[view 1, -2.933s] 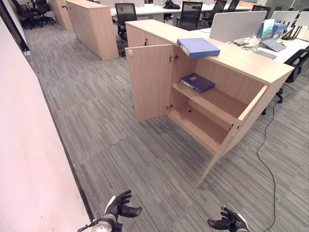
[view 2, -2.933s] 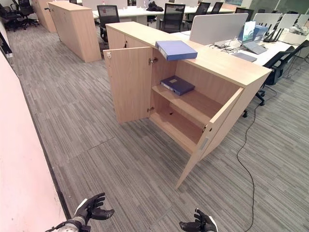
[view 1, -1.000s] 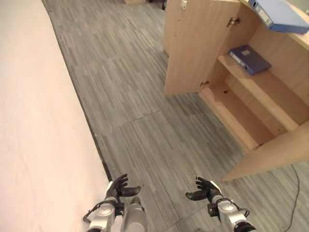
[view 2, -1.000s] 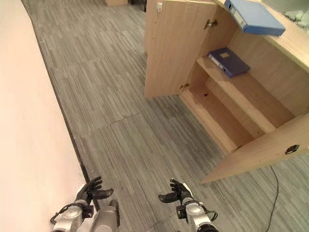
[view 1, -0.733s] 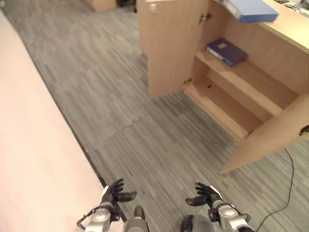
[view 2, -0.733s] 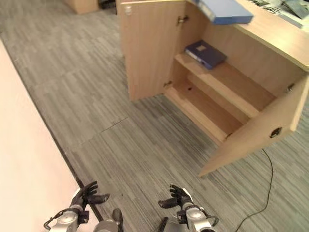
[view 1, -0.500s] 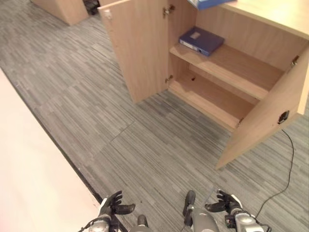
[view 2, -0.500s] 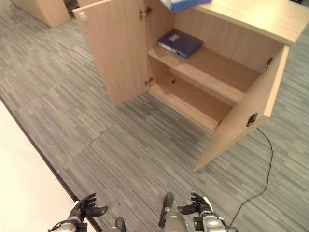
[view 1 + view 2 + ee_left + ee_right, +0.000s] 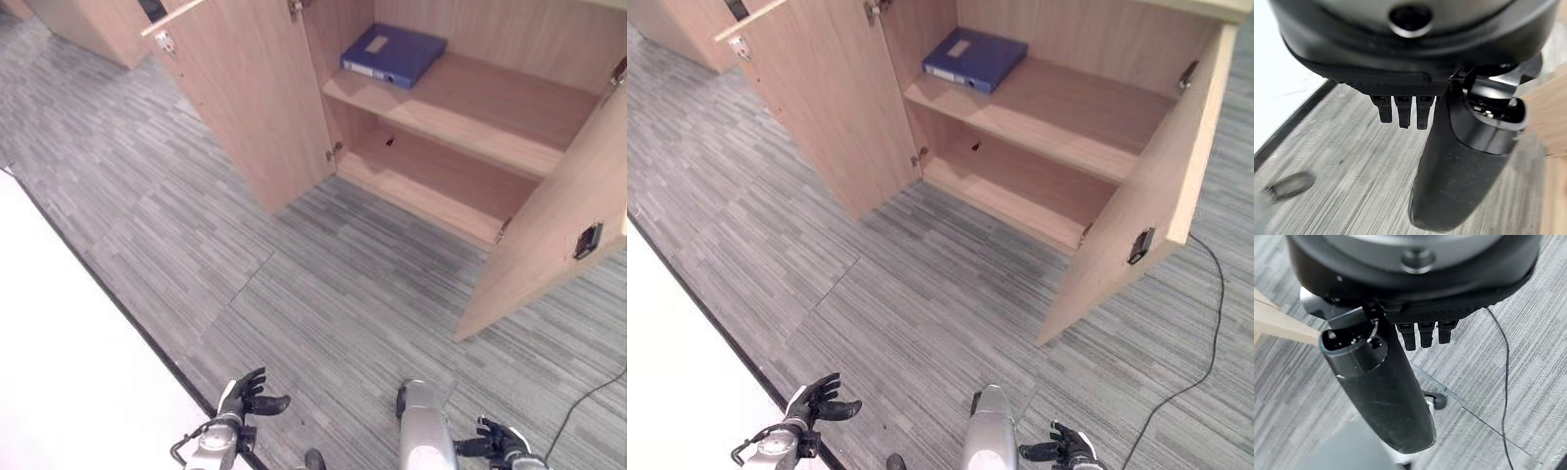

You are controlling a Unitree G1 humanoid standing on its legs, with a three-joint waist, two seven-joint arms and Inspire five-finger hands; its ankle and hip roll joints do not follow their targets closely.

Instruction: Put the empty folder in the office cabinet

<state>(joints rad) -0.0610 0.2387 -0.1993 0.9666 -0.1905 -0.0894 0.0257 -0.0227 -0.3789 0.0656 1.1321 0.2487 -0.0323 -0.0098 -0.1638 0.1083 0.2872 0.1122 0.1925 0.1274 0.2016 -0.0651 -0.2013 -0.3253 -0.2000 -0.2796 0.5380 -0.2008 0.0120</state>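
Two hands low, well short of cabinet (image 9: 1087, 117), holding nothing: left hand (image 9: 813, 403) and right hand (image 9: 1066, 450) both with fingers relaxed, spread over floor (image 9: 343, 294). One blue folder (image 9: 975, 57) lies flat on cabinet's upper shelf (image 9: 1058, 113), left end; cannot tell whether this is the empty one. Risks: no folder in either hand, so nothing to shelve yet; right door (image 9: 1176, 166) juts into approach path, arm could clip it; left door (image 9: 250, 98) narrows opening.

Blue folder (image 9: 392, 54) lies flat on cabinet's upper shelf (image 9: 490, 103).
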